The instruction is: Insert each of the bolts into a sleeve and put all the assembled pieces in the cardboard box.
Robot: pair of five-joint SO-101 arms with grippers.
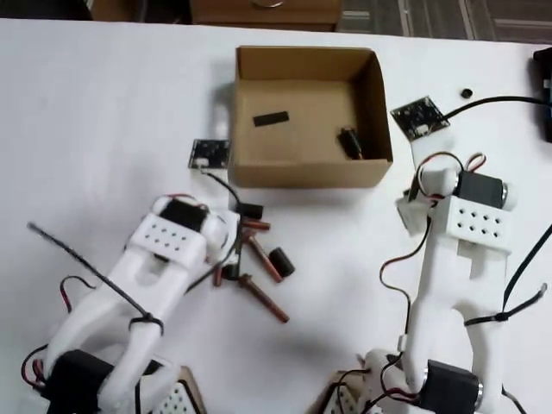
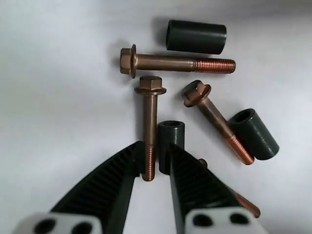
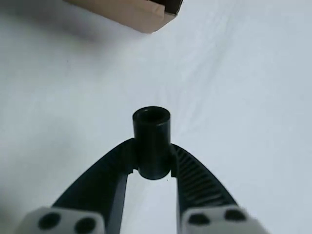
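sleeve (image 3: 152, 144) pinched in right gripper (image 3: 152, 160), near box (image 3: 136, 14)

**What the Views Keep Back**

From the left wrist, one finger (image 2: 204, 190) of the left pincer (image 2: 155, 148) lies over a bolt (image 2: 247, 205). A short copper stretch pokes out, and which end it is cannot be told. The same finger covers the near end of a sleeve (image 2: 171, 134).

From the right wrist, the cardboard box (image 3: 131, 12) is cut by the edge to one corner. The gripped sleeve (image 3: 152, 122) sinks its near end between the right pincer (image 3: 152, 145) fingers.

From above, a flat dark piece (image 1: 270, 119) and a second dark piece (image 1: 349, 142) in the box are too small to tell whether they are assembled. The left arm (image 1: 172, 233) overlaps the loose bolts (image 1: 259, 259). Both arms' bases run off the edge.
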